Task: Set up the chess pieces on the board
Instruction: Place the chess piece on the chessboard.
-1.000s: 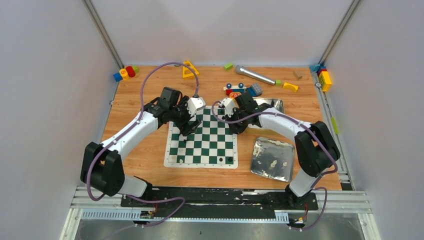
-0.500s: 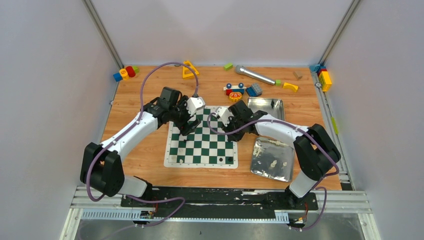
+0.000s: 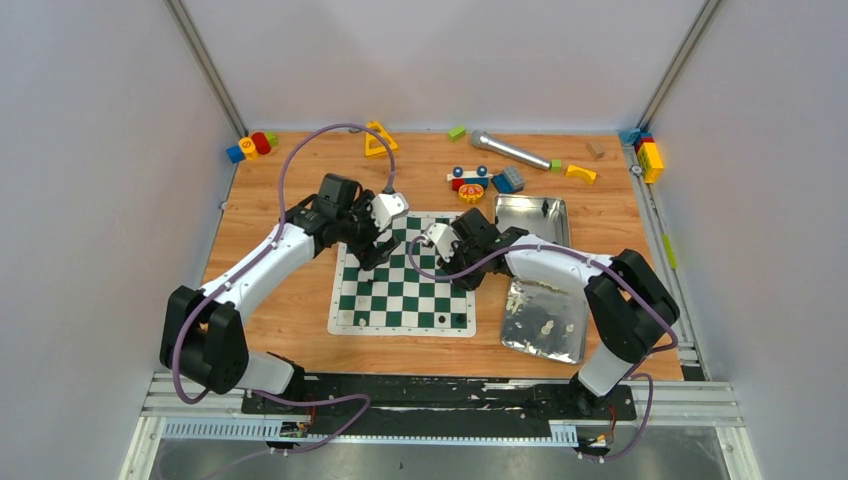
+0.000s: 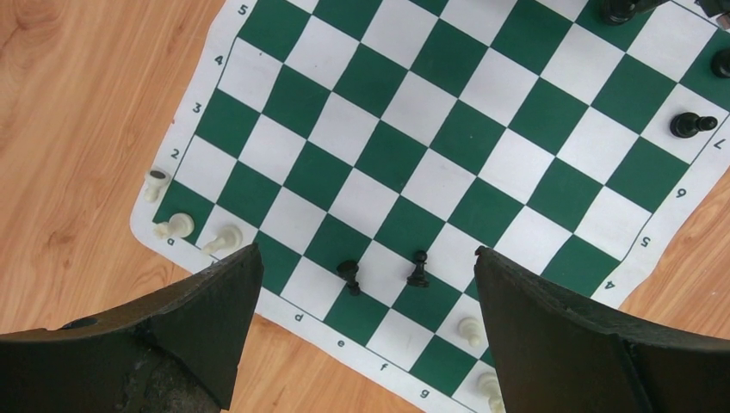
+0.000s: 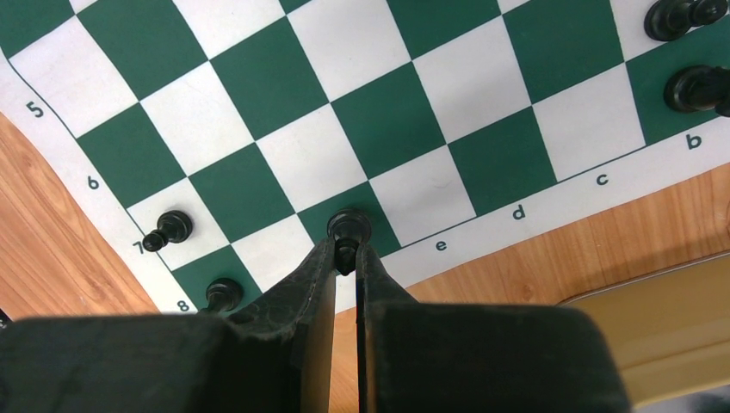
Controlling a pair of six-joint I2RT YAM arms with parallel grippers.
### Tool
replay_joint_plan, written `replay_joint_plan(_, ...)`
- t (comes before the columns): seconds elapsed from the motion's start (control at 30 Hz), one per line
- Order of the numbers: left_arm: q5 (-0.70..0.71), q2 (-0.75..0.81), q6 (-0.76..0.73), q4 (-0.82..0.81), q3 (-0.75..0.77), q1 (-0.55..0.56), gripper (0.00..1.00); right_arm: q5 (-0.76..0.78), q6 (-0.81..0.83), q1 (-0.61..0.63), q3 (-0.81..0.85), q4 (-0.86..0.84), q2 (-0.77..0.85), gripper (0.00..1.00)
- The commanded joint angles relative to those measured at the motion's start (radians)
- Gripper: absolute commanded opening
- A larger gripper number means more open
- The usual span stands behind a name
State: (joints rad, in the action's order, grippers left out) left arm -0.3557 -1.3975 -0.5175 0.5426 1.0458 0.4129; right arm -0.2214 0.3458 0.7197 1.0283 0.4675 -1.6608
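The green-and-white board (image 3: 400, 326) lies mid-table. My right gripper (image 5: 345, 255) is shut on a black chess piece (image 5: 349, 229), held over the board's (image 5: 284, 163) edge row near the letter e; I cannot tell whether it touches the square. Other black pieces (image 5: 168, 230) (image 5: 695, 88) stand along that edge. My left gripper (image 4: 363, 258) hangs open above the opposite edge of the board (image 4: 430, 112). Two black pieces (image 4: 349, 275) (image 4: 418, 269) stand below the gap. Cream pieces (image 4: 172, 226) (image 4: 469, 327) stand nearby. From above, the left gripper (image 3: 372, 252) and right gripper (image 3: 465, 270) hover over the board's far half.
A silver tin (image 3: 520, 335) holding cream pieces lies right of the board. A second tin (image 3: 520, 215) behind it holds a black piece. Toy blocks (image 3: 472, 183), a yellow triangle (image 3: 379, 140) and a silver microphone (image 3: 510, 150) lie along the table's back.
My right arm has moved a little toward the front over the board's right part, still shut on the black piece. The left arm has barely moved.
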Motion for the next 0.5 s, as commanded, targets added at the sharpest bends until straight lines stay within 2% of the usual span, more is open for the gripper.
replay_joint_plan(0.0, 0.002, 0.043, 0.025, -0.013, -0.009, -0.013, 1.0, 0.018, 0.017, 0.009, -0.003, -0.015, 0.015, 0.0)
replay_joint_plan(0.47, 0.01, 0.049, 0.026, -0.015, -0.011, -0.025, 1.0, 0.022, 0.028, 0.018, -0.008, 0.002, -0.004, 0.0)
